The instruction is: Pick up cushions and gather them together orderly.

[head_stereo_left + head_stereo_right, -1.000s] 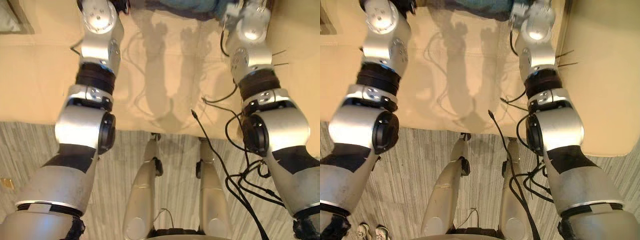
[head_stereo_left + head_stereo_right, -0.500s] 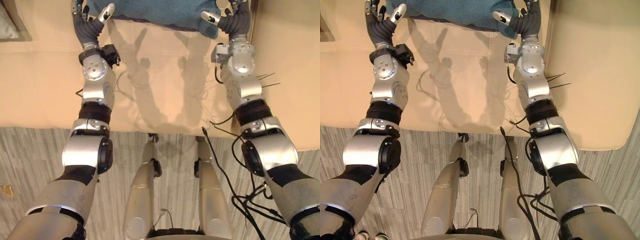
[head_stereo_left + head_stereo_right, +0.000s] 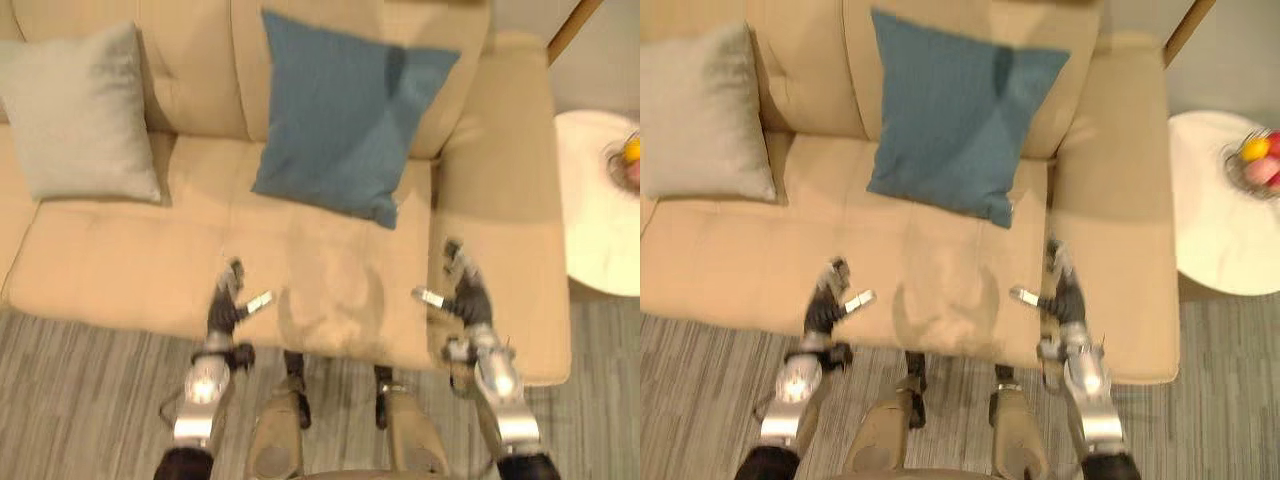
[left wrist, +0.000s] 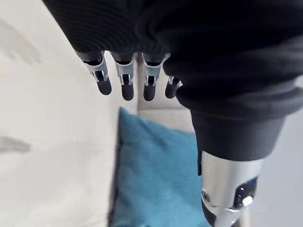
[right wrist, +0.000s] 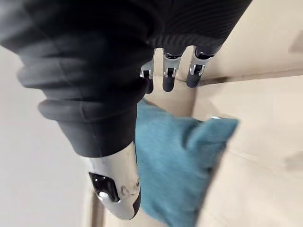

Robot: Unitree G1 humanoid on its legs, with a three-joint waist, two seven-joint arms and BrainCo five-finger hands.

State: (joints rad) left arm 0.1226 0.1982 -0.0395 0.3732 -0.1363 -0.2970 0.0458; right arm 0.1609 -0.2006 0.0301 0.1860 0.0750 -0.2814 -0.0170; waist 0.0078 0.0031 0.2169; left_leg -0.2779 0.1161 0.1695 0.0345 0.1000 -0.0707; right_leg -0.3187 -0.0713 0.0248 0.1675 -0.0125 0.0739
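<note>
Right hand (image 5: 109,52) with dark ribbed cover, silver dark-tipped fingers (image 5: 169,81) straight, thumb out to the side, gripping nothing; past the fingertips a teal square fabric cushion (image 5: 182,161) rests against the beige upholstered sofa (image 5: 258,142), apart from the hand.

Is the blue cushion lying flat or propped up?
Propped up: the blue square cushion leans against the beige sofa's backrest, lower edge on its seat.

A beige sofa (image 3: 120,262) stands on grey striped flooring (image 3: 80,400). A round white side table (image 3: 592,222) sits outward of the right hand (image 3: 468,303).
</note>
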